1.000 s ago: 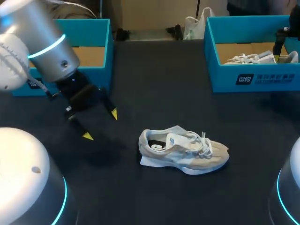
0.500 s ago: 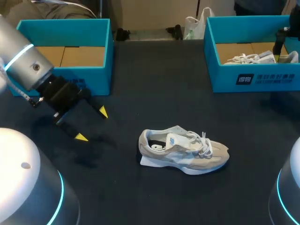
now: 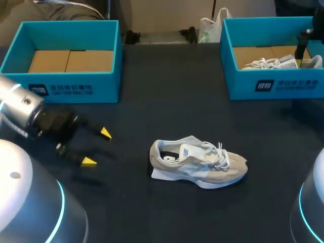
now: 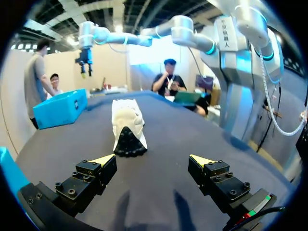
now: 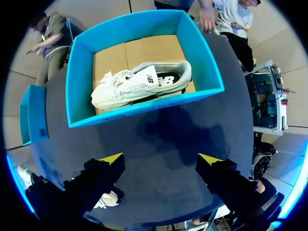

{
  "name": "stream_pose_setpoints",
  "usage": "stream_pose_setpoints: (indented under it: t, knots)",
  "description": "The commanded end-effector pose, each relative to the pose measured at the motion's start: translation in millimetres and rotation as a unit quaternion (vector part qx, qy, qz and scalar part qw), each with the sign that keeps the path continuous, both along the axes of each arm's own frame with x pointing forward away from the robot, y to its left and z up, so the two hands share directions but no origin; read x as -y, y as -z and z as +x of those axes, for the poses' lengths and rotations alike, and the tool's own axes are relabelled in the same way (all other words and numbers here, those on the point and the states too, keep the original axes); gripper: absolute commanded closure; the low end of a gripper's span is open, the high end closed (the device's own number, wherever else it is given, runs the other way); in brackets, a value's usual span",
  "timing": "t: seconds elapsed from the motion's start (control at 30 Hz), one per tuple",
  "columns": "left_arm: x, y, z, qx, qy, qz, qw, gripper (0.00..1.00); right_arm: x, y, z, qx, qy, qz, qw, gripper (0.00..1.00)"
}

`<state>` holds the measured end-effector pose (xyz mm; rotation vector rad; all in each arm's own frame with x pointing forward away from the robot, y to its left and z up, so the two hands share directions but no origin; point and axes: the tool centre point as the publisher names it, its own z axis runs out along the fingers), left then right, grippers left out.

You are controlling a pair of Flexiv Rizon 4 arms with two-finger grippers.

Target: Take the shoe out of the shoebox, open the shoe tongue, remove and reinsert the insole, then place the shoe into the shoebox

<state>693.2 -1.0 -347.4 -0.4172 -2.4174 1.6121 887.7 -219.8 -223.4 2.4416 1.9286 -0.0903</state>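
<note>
A pale grey and white lace-up sneaker (image 3: 198, 162) stands on its white sole near the middle of the dark cloth-topped table (image 3: 167, 91). It is outside both boxes, with its toe toward my right and its heel toward my left. The upper mixes soft, suede-looking panels with smoother fabric. White laces lie loosely over the tongue, and the opening shows a dark lining.

The left gripper (image 3: 96, 147) hangs low over the table, well to the sneaker's left. In the left wrist view the left gripper (image 4: 153, 160) has its yellow-tipped fingers spread wide with nothing between them. The sneaker (image 4: 128, 126) lies ahead of them and apart, dark heel end nearest.

The teal cardboard shoebox on my left (image 3: 101, 86), rectangular and open-topped, shows a brown cardboard floor. The teal cardboard shoebox on my right (image 3: 243, 83) holds a second pale sneaker (image 3: 283, 62).

The right gripper (image 5: 161, 159) hovers above the table just in front of that right-hand box (image 5: 144, 108), fingers parted and gripping nothing. The second sneaker (image 5: 142, 83) stands on its sole on the brown floor.
</note>
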Motion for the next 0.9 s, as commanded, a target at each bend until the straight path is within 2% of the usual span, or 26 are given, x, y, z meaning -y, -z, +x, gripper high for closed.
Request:
stream_pose_setpoints:
  t: [0.03, 0.23, 0.43, 0.67, 0.9]
  knots:
    - [-3.9, 4.8, -4.9, -0.004, -0.013, -0.033, 0.999, 0.0, -0.4, 0.2, -0.4, 0.001, 0.001, -0.001, 1.0, 0.0]
    - [-3.9, 4.8, -4.9, -0.004, -0.013, -0.033, 0.999, 0.0, -0.4, 0.2, -0.4, 0.001, 0.001, -0.001, 1.0, 0.0]
    - [3.2, 26.8, -2.3, -0.058, -0.082, -0.076, 0.992, 0.0, -0.4, 0.2, -0.4, 0.001, 0.001, -0.001, 1.0, 0.0]
    - [21.8, 43.6, 3.0, -0.063, -0.123, -0.094, 0.986, 0.0, -0.4, 0.2, -0.4, 0.001, 0.001, -0.001, 1.0, 0.0]
    - [41.6, 46.4, 11.2, -0.071, -0.166, -0.092, 0.979, 0.0, -0.4, 0.2, -0.4, 0.001, 0.001, -0.001, 1.0, 0.0]
